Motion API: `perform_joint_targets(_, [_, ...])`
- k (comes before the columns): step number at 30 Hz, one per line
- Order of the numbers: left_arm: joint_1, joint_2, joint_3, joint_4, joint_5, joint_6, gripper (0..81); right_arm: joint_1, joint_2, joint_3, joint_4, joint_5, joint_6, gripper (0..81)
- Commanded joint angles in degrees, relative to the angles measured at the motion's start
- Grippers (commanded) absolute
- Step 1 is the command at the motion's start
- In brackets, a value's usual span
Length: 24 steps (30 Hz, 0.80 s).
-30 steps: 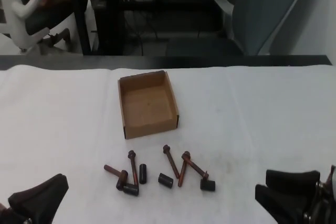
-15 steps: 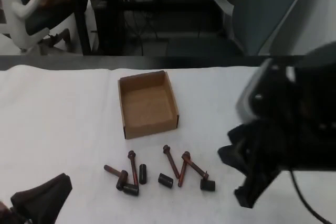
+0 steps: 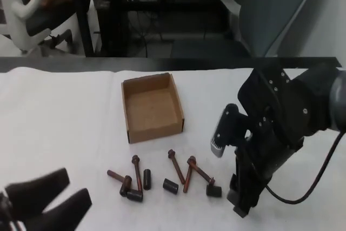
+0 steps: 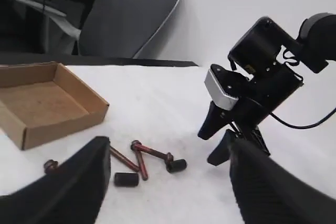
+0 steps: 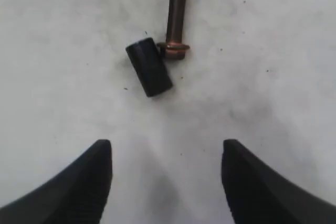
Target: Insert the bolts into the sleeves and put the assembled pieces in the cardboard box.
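Several copper-coloured bolts (image 3: 188,172) and short black sleeves (image 3: 171,186) lie loose on the white cloth in front of the cardboard box (image 3: 153,106), which holds nothing. My right gripper (image 3: 240,205) points down, open, just right of the rightmost sleeve (image 3: 214,191). In the right wrist view that sleeve (image 5: 149,67) lies ahead of the open gripper (image 5: 165,182), touching the head of a bolt (image 5: 177,11). My left gripper (image 3: 78,185) is open and low at the near left; its wrist view looks between its fingers (image 4: 68,187) at the bolts (image 4: 140,157), the box (image 4: 47,103) and the right gripper (image 4: 216,142).
The white cloth (image 3: 65,128) covers the bench, with bare room left and right of the box. The right arm's black body and cable (image 3: 286,117) stand over the right side. Chairs and desk legs are beyond the far edge.
The right arm has swung in from the near right corner and now stands with its gripper pointing down beside the rightmost sleeve. The left gripper has come further into view, both fingers showing.
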Motion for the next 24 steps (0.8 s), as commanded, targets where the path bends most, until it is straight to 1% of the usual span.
perform_joint_targets(1, [-0.01,2.45,-3.51,2.82,-2.65,4.53,62.3,0.62,-0.29,-1.59,1.27,-0.23,-2.1,57.4])
perform_joint_targets(5, [-0.01,8.12,-4.21,2.53,-2.14,4.93,62.3,2.93,-0.16,-1.85,0.54,-2.43,-2.4,57.4])
perform_joint_targets(8, [-0.01,12.93,-4.21,2.17,-2.14,8.9,62.3,4.69,0.62,-1.85,-0.83,-2.65,-3.21,56.8])
perform_joint_targets(9, [-0.01,14.6,-4.21,1.42,-2.14,9.74,62.3,4.92,1.01,-1.85,-1.34,-2.65,-3.95,54.6])
perform_joint_targets(13, [-0.01,20.55,-6.37,-0.33,-1.92,12.14,62.3,5.01,2.58,-1.85,-3.6,-2.62,-6.06,38.6])
perform_joint_targets(14, [-0.01,21.99,-7.35,-0.33,-1.92,12.73,62.3,5.01,3.06,-1.85,-4.4,-2.8,-6.4,37.7])
perform_joint_targets(18, [-0.01,26.89,-11.23,-0.33,-1.71,15.83,62.3,5.01,6.17,-1.85,-6.1,-2.55,-8.15,37.8])
perform_joint_targets(20, [0.1,28.97,-13.3,-0.33,-1.85,16.28,62.3,5.01,8.06,-2.13,-6.28,-1.36,-8.82,37.8])
perform_joint_targets(24, [0.06,32.18,-16.32,-0.33,-2.35,16.28,62.3,5.01,10.63,-2.13,-7.28,-1.77,-8.83,37.8])
